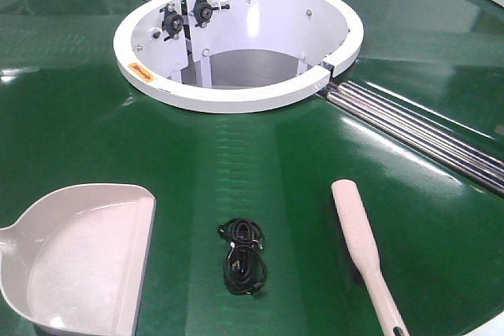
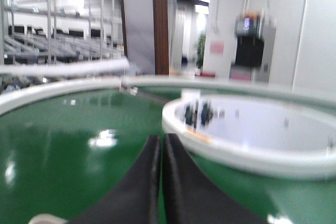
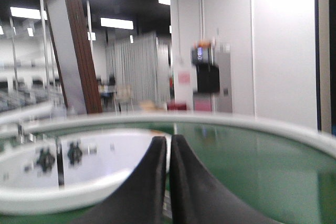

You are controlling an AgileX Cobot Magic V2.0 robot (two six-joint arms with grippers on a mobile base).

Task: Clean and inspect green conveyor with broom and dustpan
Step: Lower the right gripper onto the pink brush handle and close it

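Conveyor: we see the green conveyor [image 1: 79, 100], glossy and dark green, filling almost the whole front view and carrying everything below.
Hub: a white ring [image 1: 236, 101] sits in the upper middle of the belt. It has two black knobs [image 1: 187, 17] on its inner wall and small orange labels on its rim.
Rollers: chrome strips [image 1: 425, 135] run from the right side of the ring to the right edge. A second set leaves the ring toward the upper left.
Dustpan: the dustpan [image 1: 79, 261] lies flat on the belt at the lower left, with its straight open edge turned to the right. Its handle runs off the left edge of the picture.
Broom: the broom [image 1: 358, 238] lies flat on the belt at the lower right, well apart from the dustpan. Its broad rounded end points toward the ring and its thin handle runs down to the bottom edge.
Cable: a black coiled cable [image 1: 242, 257] lies between the dustpan and the broom, touching neither.
Left pincer: the left pincer [image 2: 161, 140] has its black fingers pressed together with only a hairline slit, and it pinches nothing. It hangs over the green belt with the ring ahead to its right.
Right pincer: the right pincer [image 3: 168, 140] is likewise pressed together and empty. It is above the belt with the ring ahead to its left.
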